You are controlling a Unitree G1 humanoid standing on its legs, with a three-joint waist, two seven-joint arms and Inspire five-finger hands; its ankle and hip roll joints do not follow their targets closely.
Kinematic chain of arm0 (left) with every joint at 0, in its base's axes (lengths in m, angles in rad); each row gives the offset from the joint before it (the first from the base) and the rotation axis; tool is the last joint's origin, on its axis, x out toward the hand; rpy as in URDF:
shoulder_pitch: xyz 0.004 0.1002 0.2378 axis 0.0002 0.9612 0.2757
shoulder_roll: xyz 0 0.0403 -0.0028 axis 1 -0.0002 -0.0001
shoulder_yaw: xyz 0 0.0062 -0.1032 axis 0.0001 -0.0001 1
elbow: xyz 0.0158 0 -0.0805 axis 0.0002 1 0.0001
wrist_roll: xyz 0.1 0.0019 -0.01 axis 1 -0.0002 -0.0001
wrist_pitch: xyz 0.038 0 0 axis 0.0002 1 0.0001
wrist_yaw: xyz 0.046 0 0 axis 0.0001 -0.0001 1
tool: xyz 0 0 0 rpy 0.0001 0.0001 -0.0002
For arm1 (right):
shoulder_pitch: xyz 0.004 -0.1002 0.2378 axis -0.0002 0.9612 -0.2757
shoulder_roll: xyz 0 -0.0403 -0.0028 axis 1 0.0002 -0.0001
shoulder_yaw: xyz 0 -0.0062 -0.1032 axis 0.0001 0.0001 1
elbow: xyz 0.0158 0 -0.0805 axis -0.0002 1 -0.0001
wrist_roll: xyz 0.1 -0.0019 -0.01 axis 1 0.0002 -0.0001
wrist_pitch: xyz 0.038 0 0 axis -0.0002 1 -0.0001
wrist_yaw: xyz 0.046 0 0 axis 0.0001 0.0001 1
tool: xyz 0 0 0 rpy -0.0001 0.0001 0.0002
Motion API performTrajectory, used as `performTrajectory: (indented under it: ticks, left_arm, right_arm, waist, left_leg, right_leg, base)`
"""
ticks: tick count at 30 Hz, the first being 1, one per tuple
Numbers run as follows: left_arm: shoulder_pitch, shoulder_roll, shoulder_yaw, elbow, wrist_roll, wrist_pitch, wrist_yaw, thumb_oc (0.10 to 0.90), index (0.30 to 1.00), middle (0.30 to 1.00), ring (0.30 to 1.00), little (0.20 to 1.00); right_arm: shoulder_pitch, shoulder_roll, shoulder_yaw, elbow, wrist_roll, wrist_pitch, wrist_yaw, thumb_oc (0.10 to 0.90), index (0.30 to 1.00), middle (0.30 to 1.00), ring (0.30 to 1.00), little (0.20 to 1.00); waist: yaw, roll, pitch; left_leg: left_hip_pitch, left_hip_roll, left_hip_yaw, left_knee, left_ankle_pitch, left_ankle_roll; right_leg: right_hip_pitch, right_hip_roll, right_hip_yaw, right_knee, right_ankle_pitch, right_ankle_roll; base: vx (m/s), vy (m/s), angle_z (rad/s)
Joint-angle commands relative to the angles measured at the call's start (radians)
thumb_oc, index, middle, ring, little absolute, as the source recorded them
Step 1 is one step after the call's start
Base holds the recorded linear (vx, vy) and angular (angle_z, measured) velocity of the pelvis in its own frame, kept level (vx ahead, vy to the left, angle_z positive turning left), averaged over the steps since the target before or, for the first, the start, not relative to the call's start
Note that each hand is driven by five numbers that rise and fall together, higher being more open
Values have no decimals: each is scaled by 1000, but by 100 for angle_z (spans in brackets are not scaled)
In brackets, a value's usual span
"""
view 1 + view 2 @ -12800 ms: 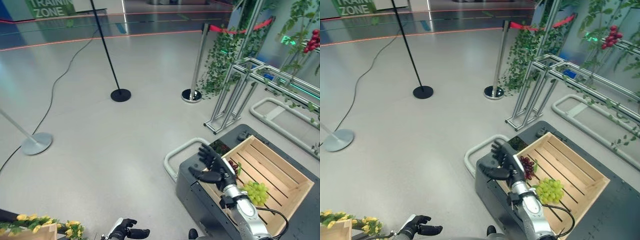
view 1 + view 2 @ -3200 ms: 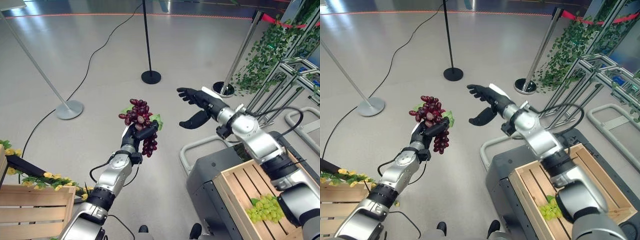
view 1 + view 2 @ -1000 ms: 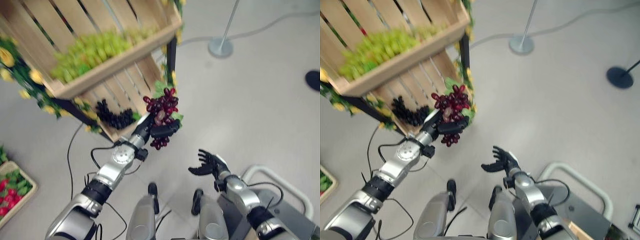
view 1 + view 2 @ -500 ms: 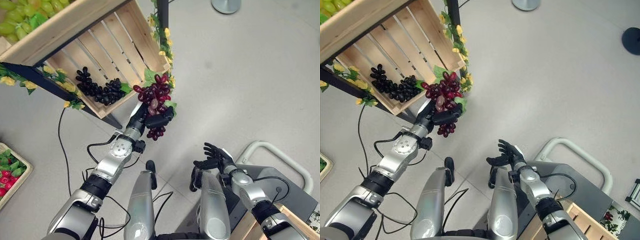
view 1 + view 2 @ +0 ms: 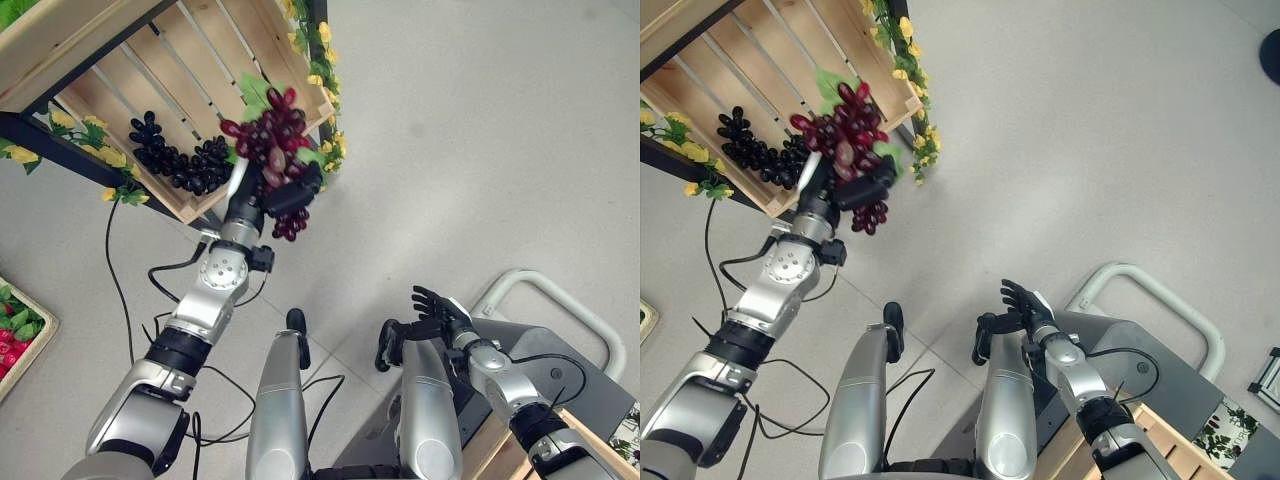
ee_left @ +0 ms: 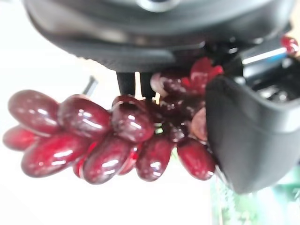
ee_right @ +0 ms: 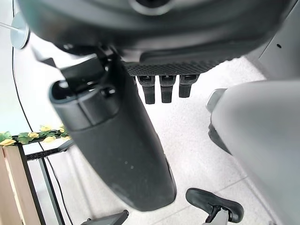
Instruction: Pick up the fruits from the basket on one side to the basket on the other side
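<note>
Red grapes raised at the crate's lip

The left arm reaches up from lower left, its left hand (image 5: 272,196) curled round the bunch of red grapes (image 5: 268,138) (green leaf attached), held against the front edge of the tilted wooden crate (image 5: 190,75) in the upper left. Black grapes (image 5: 178,165) lie inside that crate. The right hand (image 5: 437,310), lower right, hangs with fingers relaxed and spread, holding nothing.
</note>
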Motion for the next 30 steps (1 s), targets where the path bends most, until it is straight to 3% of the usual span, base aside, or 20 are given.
performTrajectory:
  ticks: [1, 8, 16, 20, 24, 27, 28, 30]
  left_arm:
    - [-199, 53, 88, -31, -133, -121, 43, 400, 300, 300, 300, 300]
    - [-316, 121, 116, 125, -310, -113, 81, 400, 300, 300, 300, 300]
    - [-469, 256, 64, 314, -495, 28, 186, 400, 300, 300, 300, 300]
    - [-507, 263, 53, 389, -613, 57, 200, 400, 300, 300, 300, 300]
    - [-543, 254, 52, 425, -700, 36, 238, 400, 300, 300, 300, 300]
    - [-561, 264, 51, 452, -703, 58, 294, 400, 300, 300, 300, 300]
    - [-571, 274, 49, 474, -654, 97, 318, 800, 900, 900, 900, 900]
    - [-576, 283, 44, 485, -604, 123, 321, 800, 900, 900, 900, 900]
  right_arm:
    - [-5, -51, 0, -73, -7, -52, -14, 800, 900, 900, 900, 900]
    - [36, -62, -16, -45, -1, -51, -18, 800, 900, 900, 900, 900]
    - [45, -78, -32, 19, 14, -71, -16, 800, 900, 900, 900, 900]
    - [44, -73, -30, 31, 31, -83, -29, 800, 900, 900, 900, 900]
    - [58, -39, -20, 35, 37, -99, -71, 800, 900, 900, 900, 900]
    - [73, -30, -23, 46, 39, -109, -79, 800, 900, 900, 900, 900]
    - [83, -27, -27, 44, 40, -108, -75, 800, 900, 900, 900, 900]
    - [86, -28, -29, 43, 42, -105, -74, 800, 900, 900, 900, 900]
  waist:
    - [-13, 4, -12]
    - [-30, -5, -12]
    - [-41, -6, -12]
    - [-43, -16, -12]
    - [-43, -35, -12]
    - [-47, -44, -12]
    - [-48, -50, -12]
    - [-48, -52, -12]
  left_leg:
    - [70, -19, 47, 37, -82, 66]
    - [64, -13, 59, 65, -107, 76]
    - [86, -14, 73, 46, -116, 84]
    - [87, -19, 75, 34, -116, 86]
    - [87, -20, 74, 20, -116, 90]
    - [92, -17, 77, 13, -117, 93]
    - [96, -14, 79, 7, -117, 94]
    - [98, -14, 79, 6, -117, 94]
  right_leg:
    - [38, 63, 53, -37, 79, -30]
    - [28, 67, 63, -24, 72, -30]
    - [46, 73, 64, -49, 78, -21]
    - [50, 79, 63, -69, 84, -20]
    - [51, 89, 61, -89, 99, -14]
    - [58, 95, 58, -106, 112, -8]
    - [63, 99, 55, -115, 117, -6]
    - [66, 101, 54, -120, 119, -5]
  base:
    - [9, 39, 3]
    - [10, 17, 2]
    - [2, 2, 0]
    - [-9, -11, 6]
    - [-13, -45, 6]
    - [-8, -51, 4]
    - [-8, -55, 2]
    - [-8, -41, 1]
